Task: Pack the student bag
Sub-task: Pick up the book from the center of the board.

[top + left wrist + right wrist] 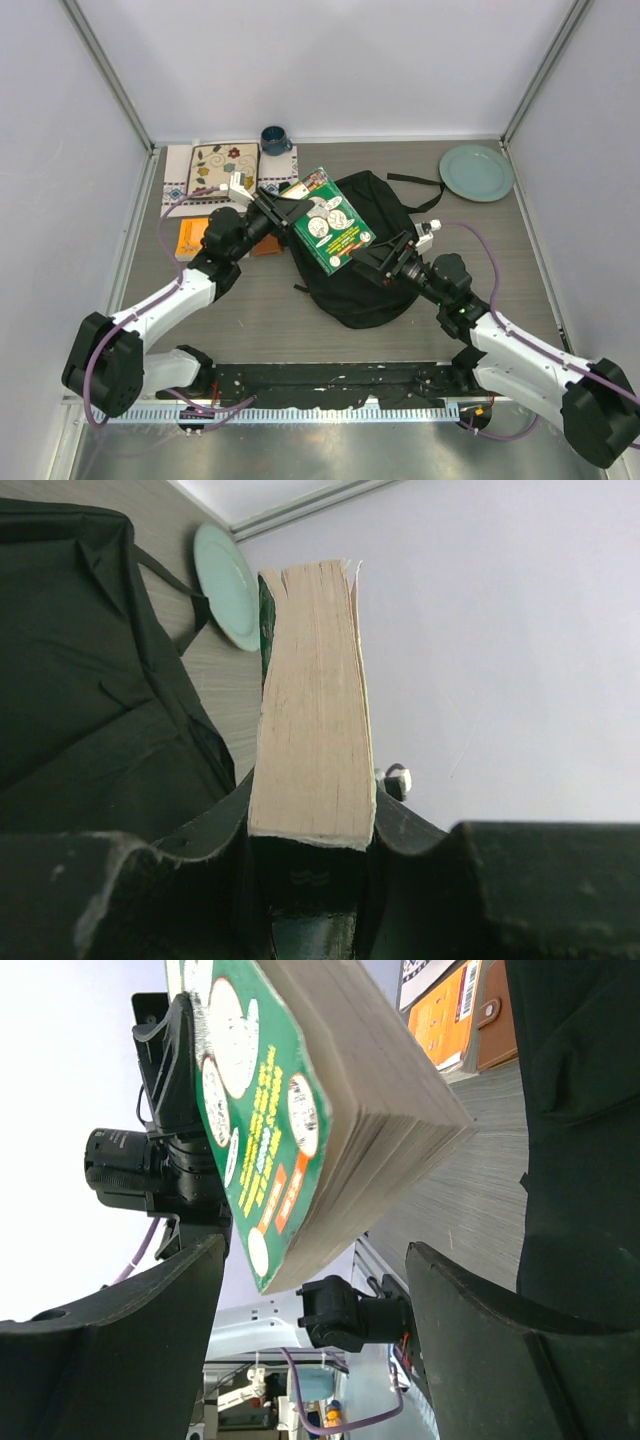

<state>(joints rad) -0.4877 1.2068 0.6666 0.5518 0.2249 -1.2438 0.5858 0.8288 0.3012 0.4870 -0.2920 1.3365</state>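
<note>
Grey tabletop [250, 310], white walls. Student bag [370, 290] lies flat at its centre, mouth not visible. Green book [330, 225] hangs tilted above the bag's far-left part. Left tool [276, 206] clamps the book's far end. Right tool [383, 250] is open, jaws either side of the near corner, not touching. Step, I'd judge: book handover, left tool to right. Next: close the right tool on the book, then open the left. Both arms reach inward over the bag.

The left arm [165, 300] reaches from its near-left base toward the far right. The left gripper [280, 205] is clamped on one end of a green book [330, 222]. The right arm [520, 350] stretches from the near right toward the far left. The right gripper [385, 255] is spread wide, one jaw on either side of the book's near corner, neither touching it.
</note>
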